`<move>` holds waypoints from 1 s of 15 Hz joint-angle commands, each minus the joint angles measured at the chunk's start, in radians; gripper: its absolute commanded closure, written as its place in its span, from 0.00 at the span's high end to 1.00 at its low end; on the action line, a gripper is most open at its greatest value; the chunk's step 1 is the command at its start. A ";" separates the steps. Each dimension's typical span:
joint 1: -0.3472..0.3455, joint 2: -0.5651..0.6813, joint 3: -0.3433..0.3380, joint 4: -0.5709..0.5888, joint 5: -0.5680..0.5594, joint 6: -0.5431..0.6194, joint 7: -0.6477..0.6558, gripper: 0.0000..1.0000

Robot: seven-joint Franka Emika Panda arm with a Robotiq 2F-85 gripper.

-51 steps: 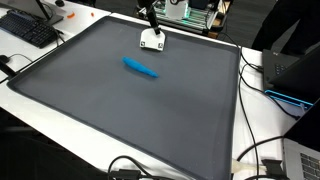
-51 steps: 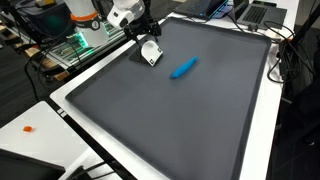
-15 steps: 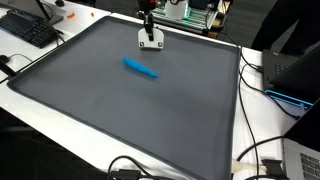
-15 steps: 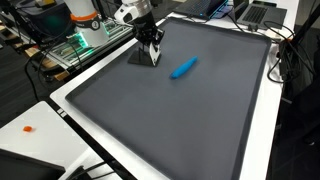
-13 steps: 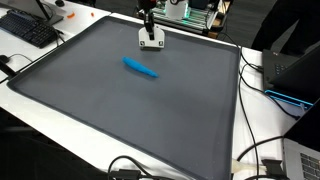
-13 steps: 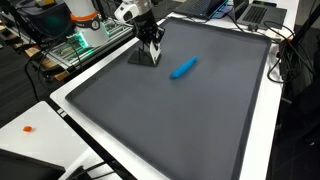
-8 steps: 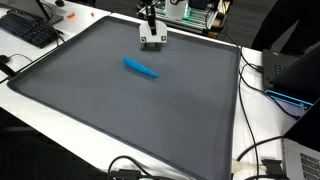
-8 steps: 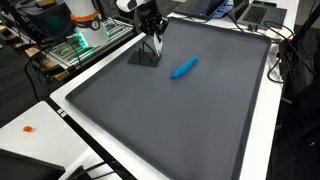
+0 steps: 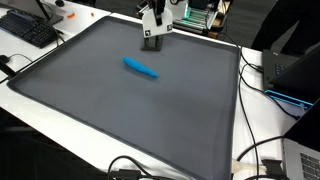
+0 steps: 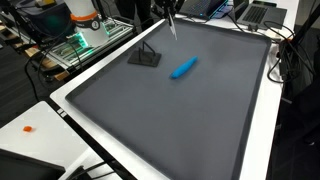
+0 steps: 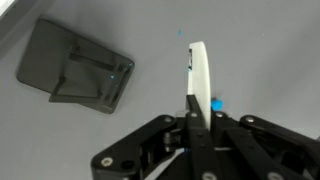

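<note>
End effector (image 11: 196, 118) grips white card (image 11: 198, 72); stand (image 11: 78, 72) near mat (image 9: 120, 110) edge

White slab (image 11: 197, 75), black end effector (image 11: 198, 120), dark grey stand (image 11: 75, 68), blue stick (image 9: 140, 68), charcoal mat (image 9: 120, 120)

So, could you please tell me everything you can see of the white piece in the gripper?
The white piece is thin, flat and smooth, plastic by its look, with a rounded end; the wrist view shows it edge-on. The gripper is shut on one end and holds it in the air above the grey mat, apart from the dark stand and the blue stick lying there. Nothing else touches it.
</note>
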 commanded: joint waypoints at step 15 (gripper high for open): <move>0.047 0.243 0.027 0.323 -0.220 -0.192 -0.253 0.04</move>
